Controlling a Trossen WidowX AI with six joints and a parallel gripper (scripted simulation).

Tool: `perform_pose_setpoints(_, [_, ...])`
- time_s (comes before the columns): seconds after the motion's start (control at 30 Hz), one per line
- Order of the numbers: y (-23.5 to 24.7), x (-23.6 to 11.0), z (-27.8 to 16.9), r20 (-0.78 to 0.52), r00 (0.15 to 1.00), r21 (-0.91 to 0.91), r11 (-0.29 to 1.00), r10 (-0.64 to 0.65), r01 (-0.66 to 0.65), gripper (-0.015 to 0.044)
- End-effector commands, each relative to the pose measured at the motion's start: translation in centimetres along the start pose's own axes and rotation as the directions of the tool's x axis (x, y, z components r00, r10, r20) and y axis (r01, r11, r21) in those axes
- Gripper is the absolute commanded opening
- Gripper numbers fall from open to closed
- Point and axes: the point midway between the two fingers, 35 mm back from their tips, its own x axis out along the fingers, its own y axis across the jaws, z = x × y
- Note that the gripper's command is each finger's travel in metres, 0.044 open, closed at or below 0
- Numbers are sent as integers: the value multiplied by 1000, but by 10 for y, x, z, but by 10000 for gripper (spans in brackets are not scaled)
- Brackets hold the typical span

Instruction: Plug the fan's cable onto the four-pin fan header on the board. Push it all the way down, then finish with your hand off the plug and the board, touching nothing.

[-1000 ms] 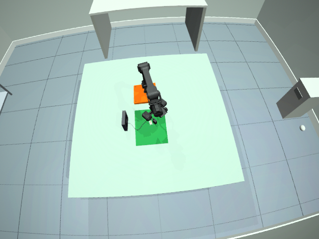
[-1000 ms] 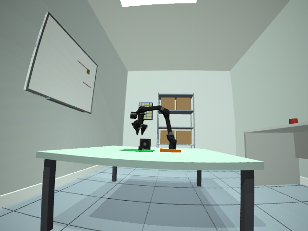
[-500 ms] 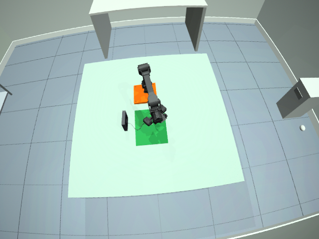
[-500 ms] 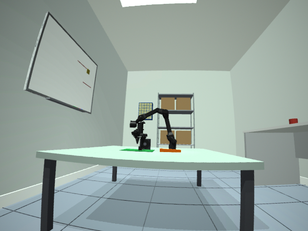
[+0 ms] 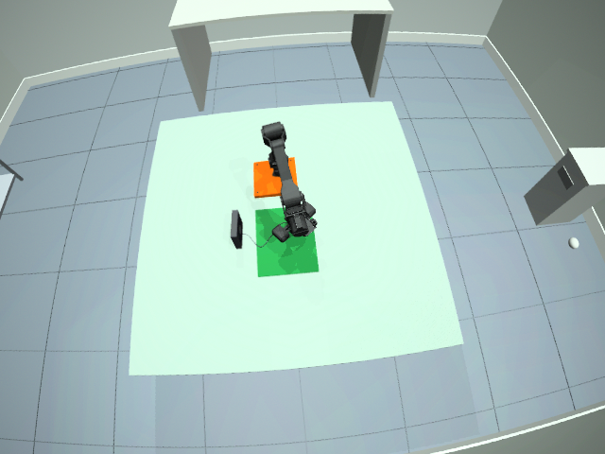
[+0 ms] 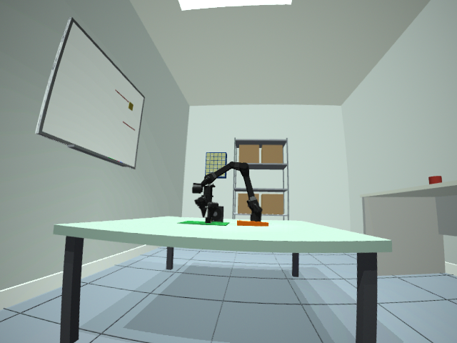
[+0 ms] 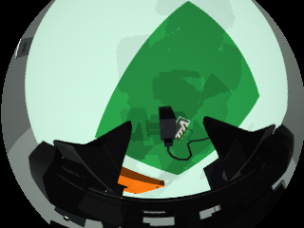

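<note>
Though cabled, small black plug (image 7: 166,120) on green board (image 7: 190,51)

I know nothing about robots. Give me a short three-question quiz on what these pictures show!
1. True or false: the gripper is clamped on the plug.
2. What colour is the board under the gripper? A) orange B) green C) blue
3. Fill in: the fan stands on the table beside the board, joined to the plug by a thin ____.

Key: 1. False: the fingers stand wide apart, holding nothing. 2. B. 3. cable.
</note>
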Motion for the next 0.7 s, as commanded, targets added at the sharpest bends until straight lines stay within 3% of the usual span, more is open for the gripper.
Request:
perform_pose_setpoints(0.0, [1,7,0,1,1000,-6,1000,4,-4,440])
perform_pose_setpoints(0.4, [1,23,-1,1,1000,-6,1000,4,-4,440])
perform_pose_setpoints(0.67, [1,21,-1,-2,1000,0,1000,1,-1,230])
